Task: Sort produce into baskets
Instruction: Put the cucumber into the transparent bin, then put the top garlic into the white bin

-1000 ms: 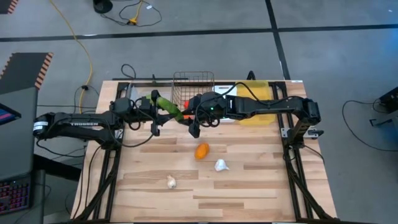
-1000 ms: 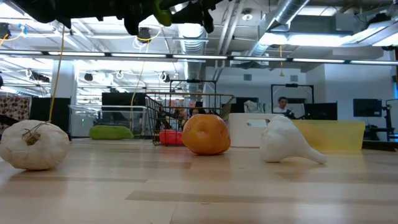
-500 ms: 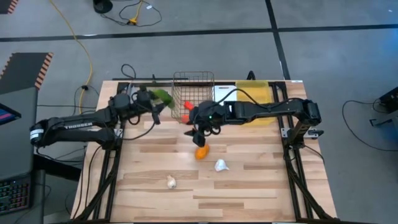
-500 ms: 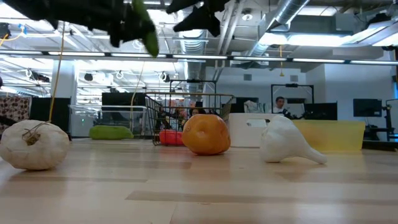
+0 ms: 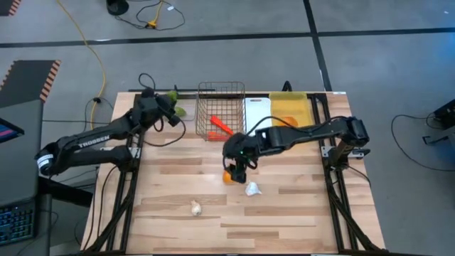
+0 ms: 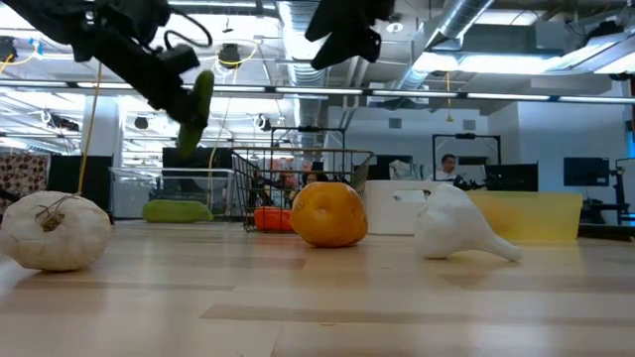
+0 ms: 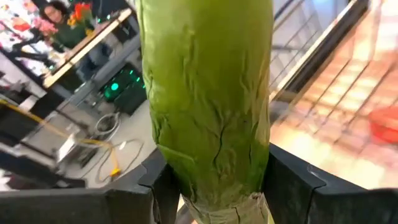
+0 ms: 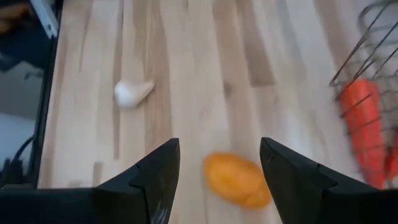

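Observation:
My left gripper (image 5: 169,114) is shut on a green cucumber (image 5: 179,112) high over the table's far left corner; the cucumber also shows in the low view (image 6: 198,109). A clear tray (image 6: 169,188) below holds a second cucumber (image 6: 177,210). My right gripper (image 5: 239,165) is open and empty high above an orange (image 5: 228,176); in its wrist view the fingers stand on either side of the orange (image 8: 236,179). Two garlic bulbs (image 5: 252,188) (image 5: 195,208) lie on the table. A carrot (image 5: 219,126) lies in the wire-mesh basket (image 5: 220,92). My left gripper pinches the cucumber between its two fingers (image 7: 289,186), on the cucumber's sides near one end (image 7: 211,180). The fingers lie across it. The rest of the cucumber sticks out past the fingertips and, in the low view, slants downward, clear of the table and the tray.
A white bin (image 5: 256,108) and a yellow bin (image 5: 290,110) stand right of the wire basket along the far edge. The near half of the table is bare wood apart from the garlic. People sit in the room behind the table (image 6: 451,169).
My left gripper has carried the cucumber from beside the wire basket toward the far left corner and tipped it from near level to slanting down. My right gripper has gone toward the near edge and down, from beside the cucumber to over the orange.

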